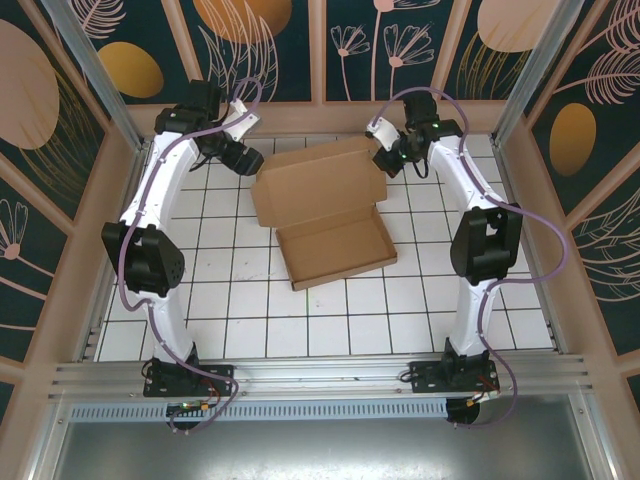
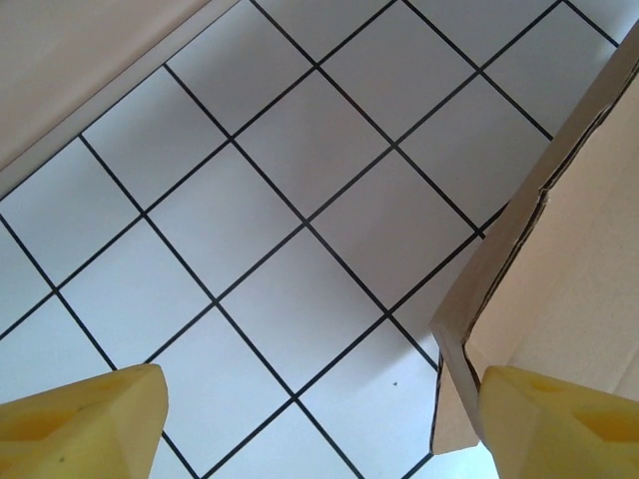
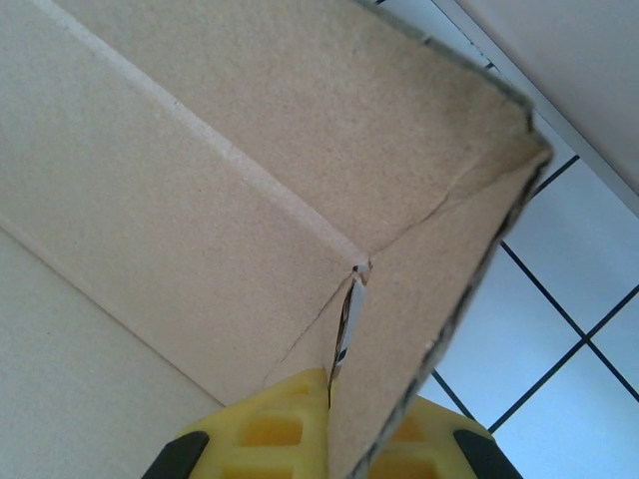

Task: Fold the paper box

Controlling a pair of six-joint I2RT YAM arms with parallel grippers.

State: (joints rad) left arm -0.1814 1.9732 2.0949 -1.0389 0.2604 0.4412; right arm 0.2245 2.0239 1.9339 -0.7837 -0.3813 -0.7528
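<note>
Top external view: we see the box lying near the middle of the table, its shallow tray toward us and its wide lid panel opened out toward the far wall. It is thin corrugated card, so we judge it light and easy to slide on the tiles. It should be stiff across the flat panels, willing to bend only along its creases, and easy to crush or tear at a corner if pinched hard. We would take hold of the narrow flaps at the lid's two far corners, close to the creases, rather than on a panel's middle. The right claw is at the far right corner. In the right wrist view its yellow fingers are closed with the upright side flap pinched between them, next to a small split at the crease. The left claw is at the far left corner. In the left wrist view its jaws stand wide apart and hold nothing, with the lid's corner flap just beside the right-hand finger; we cannot tell whether it touches.
</note>
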